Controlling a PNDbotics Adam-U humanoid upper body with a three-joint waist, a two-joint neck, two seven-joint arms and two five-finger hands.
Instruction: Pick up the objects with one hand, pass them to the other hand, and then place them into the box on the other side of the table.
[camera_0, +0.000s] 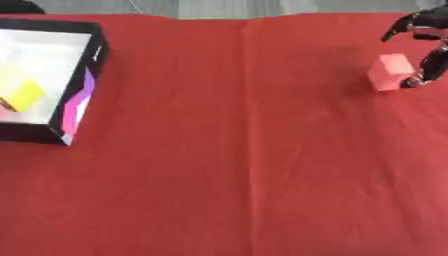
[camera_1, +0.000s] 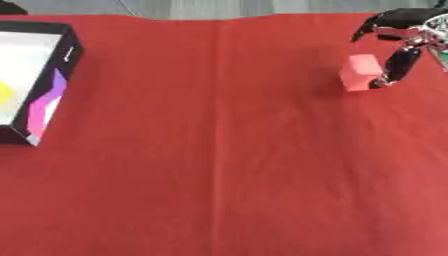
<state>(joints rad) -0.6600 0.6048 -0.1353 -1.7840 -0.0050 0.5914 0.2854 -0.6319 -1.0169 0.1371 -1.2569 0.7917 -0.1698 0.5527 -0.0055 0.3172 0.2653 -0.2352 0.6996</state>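
Right, left eye view: pink block (camera_0: 390, 71) sits on the red worktop (camera_0: 245, 150) far right, right hand (camera_0: 426, 47) at its right face, the thumb (camera_0: 432, 62) touching, not yet curled round it. Box (camera_0: 96, 55) far left, yellow piece (camera_0: 24, 93) inside. Right eye view: same; fingers arch above the block, hand spread, holding nothing. Advice: close from both sides before lifting, keep the block square, don't shove it leftward.

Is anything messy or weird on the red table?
Nothing stands out. The box sits a bit askew at the left edge with a yellow thing inside. The pink block rests on the red cloth at the right, beside the right hand. Nothing looks spilled or broken.
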